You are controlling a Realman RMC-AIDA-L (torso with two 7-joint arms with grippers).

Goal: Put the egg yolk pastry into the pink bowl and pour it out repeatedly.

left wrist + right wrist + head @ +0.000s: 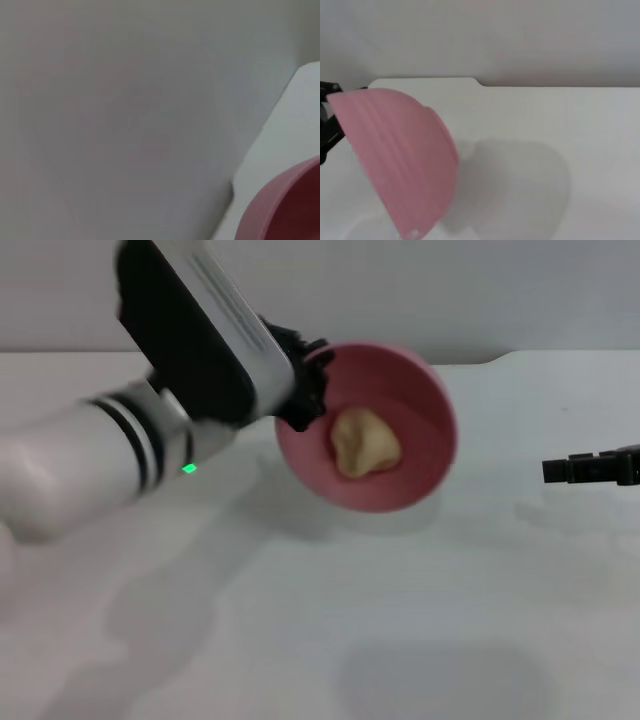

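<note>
Quantity: one round glossy pink plastic bowl (400,410); one pale tan lumpy dough-like pastry ball (365,443); two end effectors.

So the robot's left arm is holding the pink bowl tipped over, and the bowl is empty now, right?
Not quite. The left gripper does hold the pink bowl tipped by its rim, but the bowl isn't empty: the head view shows the egg yolk pastry inside it.

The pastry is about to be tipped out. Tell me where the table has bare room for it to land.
The white table is bare in front of the tilted pink bowl, and between the bowl and the right gripper parked at the right edge. It is crowded at the left, where the left gripper grips the rim and its arm hangs over the table. The egg yolk pastry is inside the bowl.
</note>
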